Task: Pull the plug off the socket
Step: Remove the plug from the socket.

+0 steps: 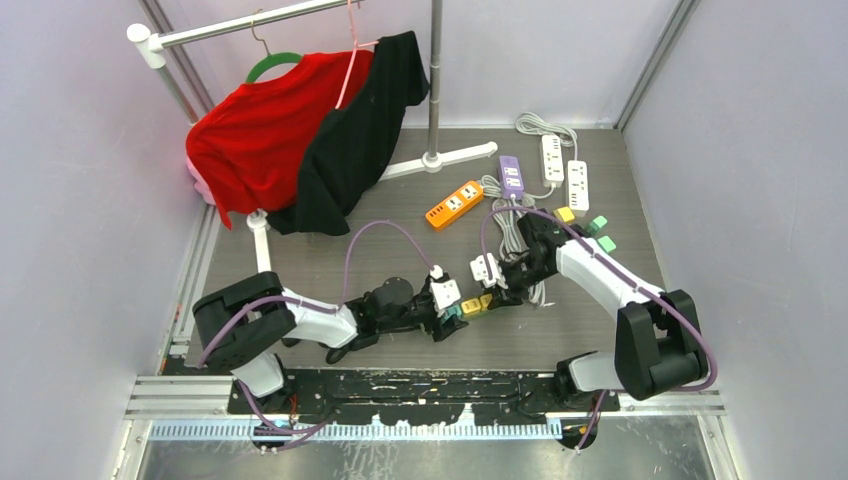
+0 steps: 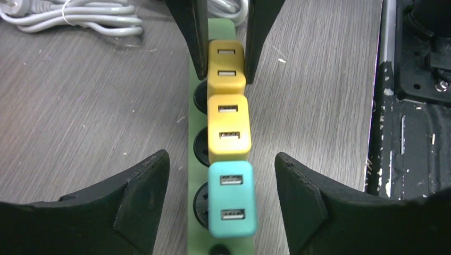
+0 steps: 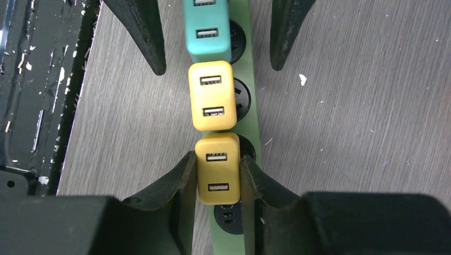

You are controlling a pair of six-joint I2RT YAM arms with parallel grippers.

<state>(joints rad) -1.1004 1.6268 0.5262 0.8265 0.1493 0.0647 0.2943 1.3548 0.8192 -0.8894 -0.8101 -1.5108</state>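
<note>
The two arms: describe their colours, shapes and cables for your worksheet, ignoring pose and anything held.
Both the left arm and right arm have white rounded link covers between chunky black joints. A thin purple cable loops along each. The fingers are matt black, tapering to blunt wedge tips.

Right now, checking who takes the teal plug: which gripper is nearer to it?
Left. The left gripper straddles the teal plug, jaws open, not touching. The right gripper is two plugs away, shut on the end yellow plug.

Bright even light, soft shadows, sharp focus.
</note>
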